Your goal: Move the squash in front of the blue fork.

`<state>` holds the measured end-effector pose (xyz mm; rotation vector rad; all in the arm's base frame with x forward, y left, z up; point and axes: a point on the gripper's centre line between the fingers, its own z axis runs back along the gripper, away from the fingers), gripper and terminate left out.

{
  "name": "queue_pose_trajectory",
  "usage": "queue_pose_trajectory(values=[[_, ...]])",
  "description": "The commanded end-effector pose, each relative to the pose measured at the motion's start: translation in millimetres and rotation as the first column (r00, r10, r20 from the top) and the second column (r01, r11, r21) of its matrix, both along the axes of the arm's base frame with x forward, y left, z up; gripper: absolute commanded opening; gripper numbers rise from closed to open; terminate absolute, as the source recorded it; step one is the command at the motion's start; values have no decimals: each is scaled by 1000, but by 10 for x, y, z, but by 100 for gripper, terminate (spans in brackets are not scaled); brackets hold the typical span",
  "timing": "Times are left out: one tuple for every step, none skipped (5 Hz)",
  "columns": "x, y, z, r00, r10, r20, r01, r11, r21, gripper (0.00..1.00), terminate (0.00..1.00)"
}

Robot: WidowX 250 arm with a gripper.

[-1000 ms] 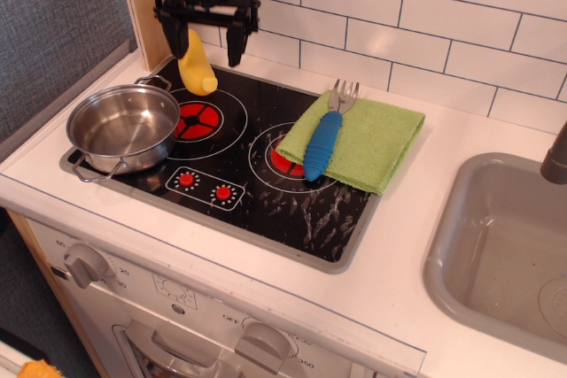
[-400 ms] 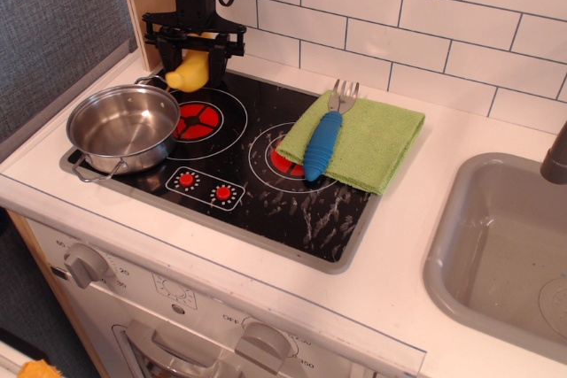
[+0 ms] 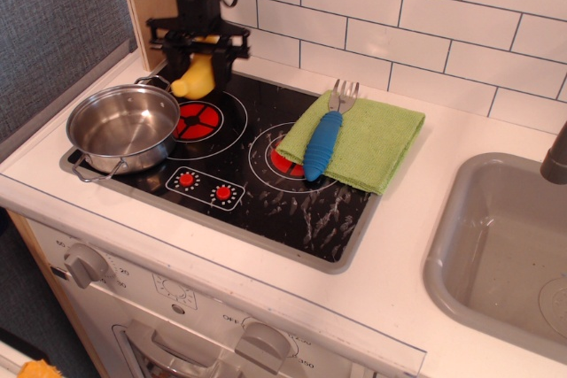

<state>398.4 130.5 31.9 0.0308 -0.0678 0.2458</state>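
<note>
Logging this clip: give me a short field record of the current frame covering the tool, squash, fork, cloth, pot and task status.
tool: at back left of the stovetop, closed around the squash
squash: yellow, held in the tool, over the back-left burner edge
blue fork: lying on the green cloth, tines toward the tiled wall
green cloth: folded, overlapping the right burner and the counter
pot: steel, empty, on the left of the stovetop
task status: squash not yet near the fork

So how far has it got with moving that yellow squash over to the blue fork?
Early on. The gripper has closed on the squash at the stove's back left, by the pot. Left: carrying it right and setting it down in front of the blue fork on the green cloth.
</note>
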Motion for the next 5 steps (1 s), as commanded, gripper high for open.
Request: queue_pose_trajectory(values=[[-458, -955, 846, 946, -255, 202, 252, 967, 40, 0, 0], [-781, -1124, 588, 950, -288, 120, 287, 958, 29, 0, 0], [-987, -1121, 323, 945, -326, 36, 324, 945, 44, 0, 0], [-1182, -1150, 101, 931, -365, -26, 366, 928, 67, 0, 0], [-1274, -1158, -76, 921, -384, -69, 389, 917, 86, 0, 0]])
